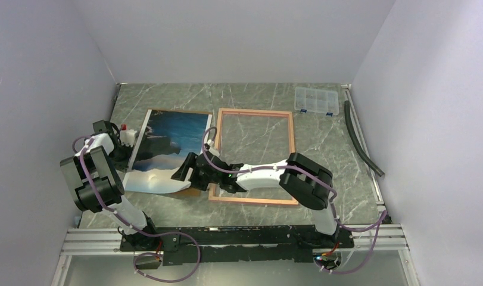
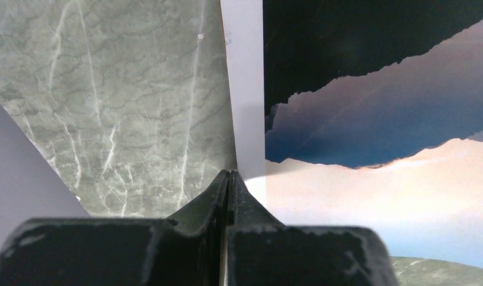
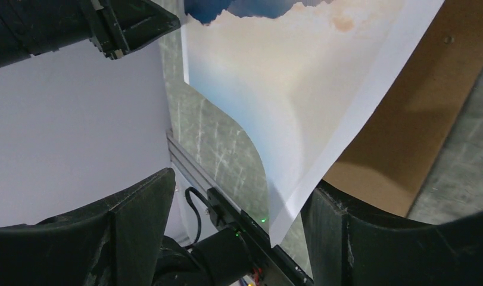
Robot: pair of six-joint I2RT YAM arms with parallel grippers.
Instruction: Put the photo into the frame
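Observation:
The photo (image 1: 167, 146) of sea, dark mountains and pale sky lies face up left of the pink frame (image 1: 293, 134), which rests flat on the marble table. Beneath the photo is a brown backing board (image 3: 399, 137). My left gripper (image 1: 129, 142) is at the photo's left edge. In the left wrist view its jaws (image 2: 228, 174) are shut on the white border of the photo (image 2: 376, 196). My right gripper (image 1: 185, 170) is open at the photo's near right corner. That corner (image 3: 280, 223) curls up off the board, between the fingers (image 3: 370, 238) and touching the right-hand one.
A clear plastic compartment box (image 1: 315, 100) sits at the back right. A black hose (image 1: 361, 140) runs along the right edge. An aluminium rail (image 1: 245, 237) carries the arm bases at the near edge. Pale walls close in on three sides.

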